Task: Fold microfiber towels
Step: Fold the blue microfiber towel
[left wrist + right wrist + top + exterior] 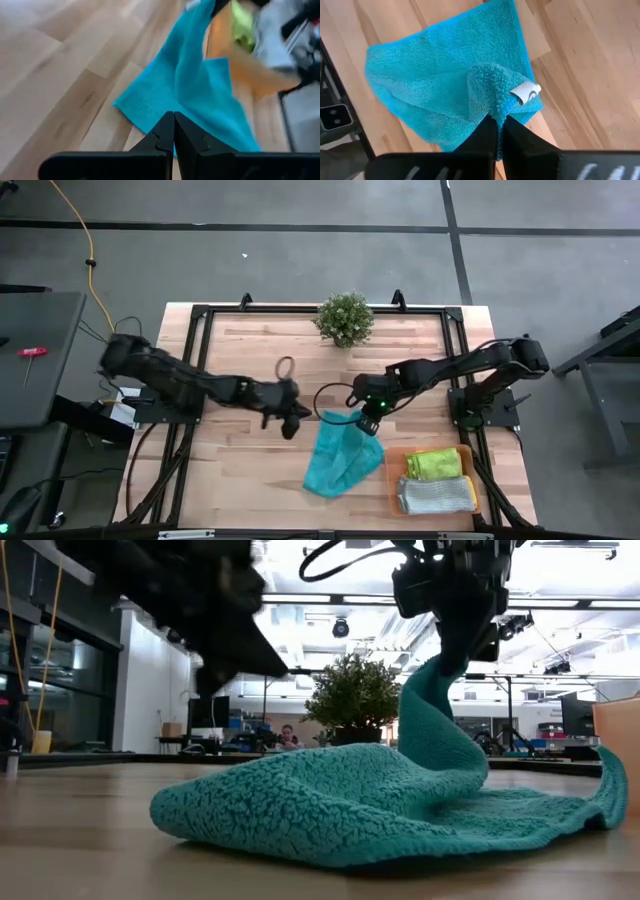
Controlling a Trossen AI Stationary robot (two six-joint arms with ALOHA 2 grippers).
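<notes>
From above, we see the teal towel (340, 455) lying on the wooden table (240, 470) toward five o'clock from the table's centre, one corner drawn up at its twelve o'clock end. The right gripper (368, 418) pinches that raised corner, its fingers closed on the cloth. The left gripper (293, 420) hovers just beside the towel at its ten o'clock, fingers closed and holding nothing. At the towel's three to four o'clock sits the orange tray (393, 485), carrying a lime green towel (434, 463) and, at six o'clock from it, a light grey towel (436, 496), both folded. A potted plant (345, 318) stands at the table's twelve o'clock edge. From table height, we see the teal towel (380, 800) spread on the wood with a twisted strip rising to the right gripper (455, 655), the potted plant (352, 700) behind it. In the left wrist view, the left gripper (174, 131) shows its two fingers pressed together, the teal towel (192, 100) beyond them. In the right wrist view, the right gripper (498, 129) clamps a bunched corner of the teal towel (435, 70), a small white label (525, 93) just beside the grip.
</notes>
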